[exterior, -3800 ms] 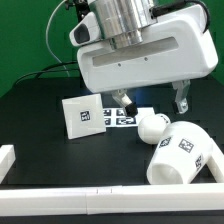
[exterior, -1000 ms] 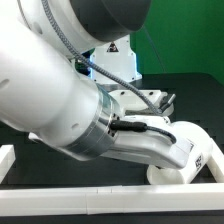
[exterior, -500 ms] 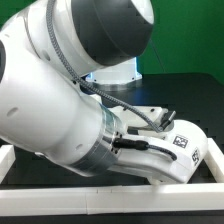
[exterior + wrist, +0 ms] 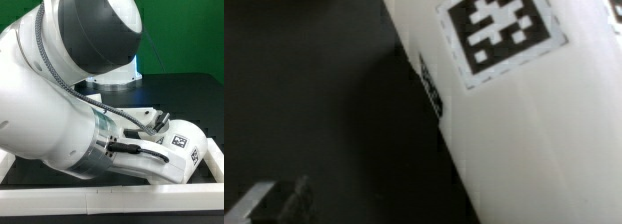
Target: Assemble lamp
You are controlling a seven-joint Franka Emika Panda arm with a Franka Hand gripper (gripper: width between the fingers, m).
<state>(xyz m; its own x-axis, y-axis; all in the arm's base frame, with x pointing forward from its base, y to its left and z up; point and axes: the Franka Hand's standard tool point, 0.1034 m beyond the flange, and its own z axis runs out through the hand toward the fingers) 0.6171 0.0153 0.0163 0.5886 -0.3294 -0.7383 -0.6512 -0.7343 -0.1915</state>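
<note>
The lamp shade (image 4: 186, 142), a white tapered bucket with a black-and-white tag, lies on its side at the exterior view's right. In the wrist view its white wall and tag (image 4: 518, 90) fill most of the picture, very close. My arm's white hand (image 4: 150, 160) reaches down against the shade's near side. My fingers are open. The lamp base and the bulb are hidden behind my arm.
My arm's big white body (image 4: 60, 110) blocks most of the exterior view. A low white rail (image 4: 120, 203) runs along the front of the black table, with a side rail (image 4: 214, 152) close to the shade at the exterior view's right.
My arm has swung down in front of the camera and now covers the base, bulb and marker board. Over the last second the hand has moved lower along the shade.
</note>
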